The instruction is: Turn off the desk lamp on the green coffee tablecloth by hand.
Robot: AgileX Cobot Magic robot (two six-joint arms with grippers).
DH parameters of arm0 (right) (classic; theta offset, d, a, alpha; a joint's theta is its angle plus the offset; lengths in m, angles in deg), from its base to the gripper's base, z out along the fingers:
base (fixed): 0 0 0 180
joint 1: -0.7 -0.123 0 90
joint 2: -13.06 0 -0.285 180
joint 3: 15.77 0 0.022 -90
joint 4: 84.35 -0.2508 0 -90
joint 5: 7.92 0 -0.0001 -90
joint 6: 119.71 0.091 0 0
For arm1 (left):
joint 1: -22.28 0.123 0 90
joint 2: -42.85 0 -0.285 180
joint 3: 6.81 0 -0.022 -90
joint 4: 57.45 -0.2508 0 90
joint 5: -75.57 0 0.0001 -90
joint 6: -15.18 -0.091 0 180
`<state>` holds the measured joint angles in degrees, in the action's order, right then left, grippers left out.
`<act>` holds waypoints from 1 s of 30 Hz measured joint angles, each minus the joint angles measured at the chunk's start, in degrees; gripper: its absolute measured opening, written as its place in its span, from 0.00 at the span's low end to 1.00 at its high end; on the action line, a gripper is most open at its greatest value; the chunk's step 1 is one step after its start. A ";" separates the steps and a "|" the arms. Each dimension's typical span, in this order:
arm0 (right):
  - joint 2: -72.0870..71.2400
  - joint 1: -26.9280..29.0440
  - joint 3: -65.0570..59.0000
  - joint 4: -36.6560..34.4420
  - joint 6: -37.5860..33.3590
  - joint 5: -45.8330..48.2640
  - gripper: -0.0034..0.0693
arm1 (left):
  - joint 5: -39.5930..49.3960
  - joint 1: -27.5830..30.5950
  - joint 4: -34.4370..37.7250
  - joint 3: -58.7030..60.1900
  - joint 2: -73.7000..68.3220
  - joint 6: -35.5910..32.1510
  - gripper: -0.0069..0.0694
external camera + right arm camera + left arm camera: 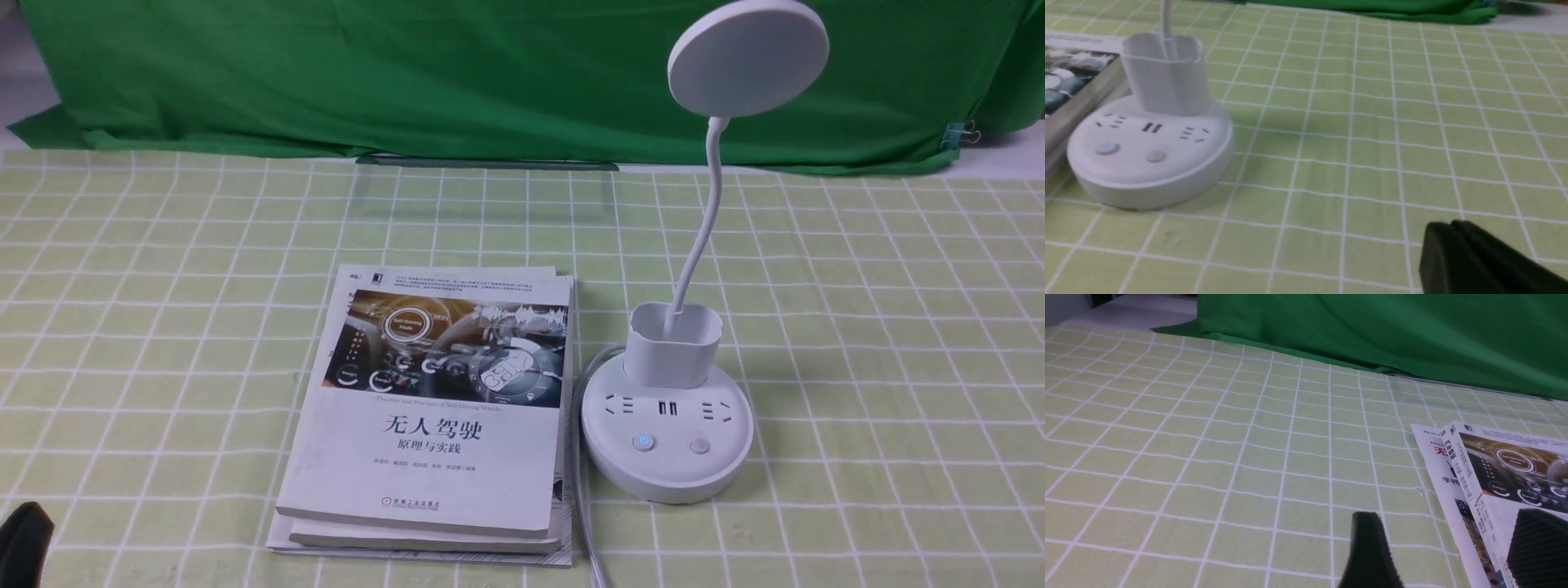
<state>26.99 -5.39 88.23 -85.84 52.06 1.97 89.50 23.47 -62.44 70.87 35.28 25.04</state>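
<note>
The white desk lamp stands right of centre on the pale green checked tablecloth. Its disc head is up on a bent neck above the cup holder. On the base, the left button glows blue and the right button is plain. My left gripper is open and empty, well above the cloth, to the left of the books. A black part of it shows in the front view. My right gripper is shut and empty, well above the cloth, to the right of the lamp base and apart from it.
A stack of books lies just left of the lamp base; it also shows in the left wrist view. The lamp's white cord runs between them toward the front edge. A dark green backdrop cloth hangs at the back.
</note>
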 joint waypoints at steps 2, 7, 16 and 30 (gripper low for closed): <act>-4.34 0.47 -1.36 0.00 -0.12 0.15 0.10 | 0.00 0.00 0.00 0.00 0.00 0.00 0.63; -6.01 0.47 -1.70 0.00 -0.16 3.12 0.10 | 0.00 0.00 0.00 0.00 0.00 0.00 0.63; -6.01 0.47 -1.76 0.00 -0.16 4.04 0.11 | 0.00 0.00 0.00 0.00 0.00 0.00 0.63; -6.01 0.47 -1.76 0.00 -0.16 4.04 0.16 | 0.00 0.00 0.00 0.00 0.00 0.00 0.63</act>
<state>20.98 -4.92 86.47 -85.84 51.90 6.02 89.50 23.47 -62.44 70.87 35.28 25.04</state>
